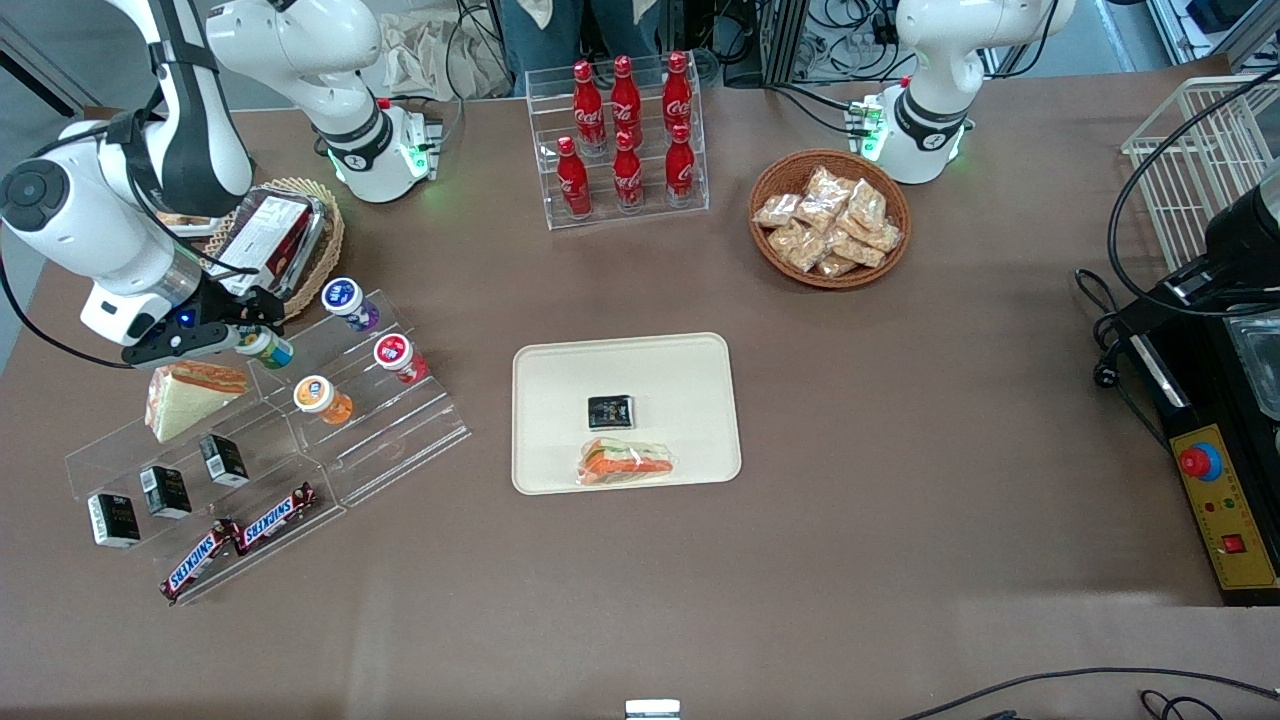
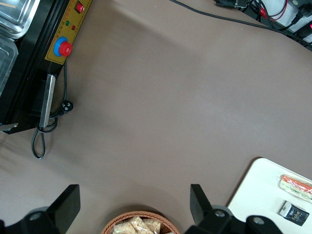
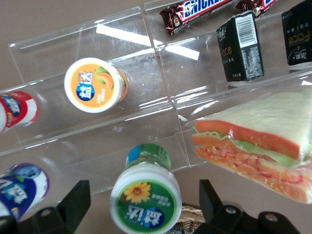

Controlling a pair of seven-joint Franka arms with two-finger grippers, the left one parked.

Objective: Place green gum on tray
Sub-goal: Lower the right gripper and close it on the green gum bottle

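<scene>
green gum (image 3: pixel 146 199) – between gripper (image 3: pixel 145 204) jaws

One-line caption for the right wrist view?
Open end effector straddles the green gum on the acrylic shelf, beside a wrapped sandwich.

Glossy plastic green gum (image 3: pixel 145 201) between the matt black gripper (image 3: pixel 146 214) jaws; clear acrylic rack (image 1: pixel 300 420); matt brown tabletop (image 1: pixel 900 450).

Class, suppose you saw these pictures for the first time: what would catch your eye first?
The gripper sits open around the green gum on the clear stepped rack. Nearer the camera, mid-table, the tray already holds a sandwich and a black packet.
</scene>
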